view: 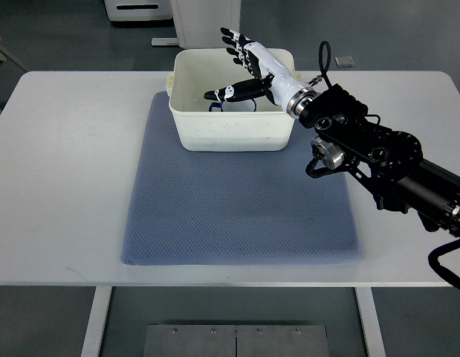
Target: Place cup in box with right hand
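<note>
The right hand (241,63) hangs over the open white box (233,137), arm reaching in from the right edge of the table (59,163). Fingers are spread apart, thumb stuck out toward the left, nothing held in them. Down inside the box, just under that thumb, sits the cup (231,106) — only a sliver of white inside and a dark blue rim and handle shows, so it looks to be in already, resting on the box floor. The box stands at the far edge of the blue mat (237,216), toward the table's far side. No left hand in sight. My read on the cup: small, stiff, likely ceramic or hard plastic, light but smooth, so slippery. Best hold would be across the rim or body, thumb opposite 4 fingers; that handle is too small.
</note>
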You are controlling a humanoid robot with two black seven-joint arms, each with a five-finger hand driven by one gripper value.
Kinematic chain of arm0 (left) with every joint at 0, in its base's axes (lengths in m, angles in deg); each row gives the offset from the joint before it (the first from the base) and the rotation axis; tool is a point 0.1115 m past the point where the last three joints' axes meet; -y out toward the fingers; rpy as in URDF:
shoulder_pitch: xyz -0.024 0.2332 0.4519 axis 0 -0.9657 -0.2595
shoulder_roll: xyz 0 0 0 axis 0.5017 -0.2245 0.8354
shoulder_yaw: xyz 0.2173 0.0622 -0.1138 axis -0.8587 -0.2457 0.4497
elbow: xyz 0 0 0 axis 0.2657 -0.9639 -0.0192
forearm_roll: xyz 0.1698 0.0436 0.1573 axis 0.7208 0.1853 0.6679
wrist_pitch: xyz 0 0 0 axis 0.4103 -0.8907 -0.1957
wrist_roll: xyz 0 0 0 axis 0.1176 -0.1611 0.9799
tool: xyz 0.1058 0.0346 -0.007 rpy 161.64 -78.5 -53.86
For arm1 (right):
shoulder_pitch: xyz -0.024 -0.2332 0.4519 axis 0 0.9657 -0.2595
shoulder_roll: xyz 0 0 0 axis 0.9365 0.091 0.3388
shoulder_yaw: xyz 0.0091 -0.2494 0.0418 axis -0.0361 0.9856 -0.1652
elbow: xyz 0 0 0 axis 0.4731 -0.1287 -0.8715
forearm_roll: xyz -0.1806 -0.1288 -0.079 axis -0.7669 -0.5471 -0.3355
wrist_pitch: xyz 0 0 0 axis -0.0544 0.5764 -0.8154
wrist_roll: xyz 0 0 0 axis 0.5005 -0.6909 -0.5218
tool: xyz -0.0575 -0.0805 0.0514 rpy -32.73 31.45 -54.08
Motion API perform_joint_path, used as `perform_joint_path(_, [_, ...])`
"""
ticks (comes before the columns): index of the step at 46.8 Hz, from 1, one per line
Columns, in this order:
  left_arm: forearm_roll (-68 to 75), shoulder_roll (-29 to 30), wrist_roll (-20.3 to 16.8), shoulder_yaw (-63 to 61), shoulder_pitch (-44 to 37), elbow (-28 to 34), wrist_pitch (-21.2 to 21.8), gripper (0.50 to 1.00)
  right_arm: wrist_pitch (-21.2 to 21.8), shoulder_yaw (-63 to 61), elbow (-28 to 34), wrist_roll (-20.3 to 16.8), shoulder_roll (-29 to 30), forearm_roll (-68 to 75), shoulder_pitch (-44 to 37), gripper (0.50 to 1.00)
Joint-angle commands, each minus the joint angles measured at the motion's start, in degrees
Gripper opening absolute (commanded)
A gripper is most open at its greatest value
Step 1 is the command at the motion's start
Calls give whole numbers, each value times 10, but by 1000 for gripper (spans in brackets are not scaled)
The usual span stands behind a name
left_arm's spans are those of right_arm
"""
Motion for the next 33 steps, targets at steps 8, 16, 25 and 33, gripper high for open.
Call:
perform_joint_path(8, [0,0,0,0,0,0,0,1000,0,-27,49,-8,-63,15,20,995])
perform_joint_path(16, [0,0,0,0,0,0,0,1000,0,-63,74,-19,-97,17,48,995])
perform_joint_path(25, [0,0,0,0,0,0,0,1000,1,-114,88,-23,-116,17,92,995])
perform_joint_path(33, [0,0,0,0,0,0,0,1000,2,-164,88,-37,-127,16,126,995])
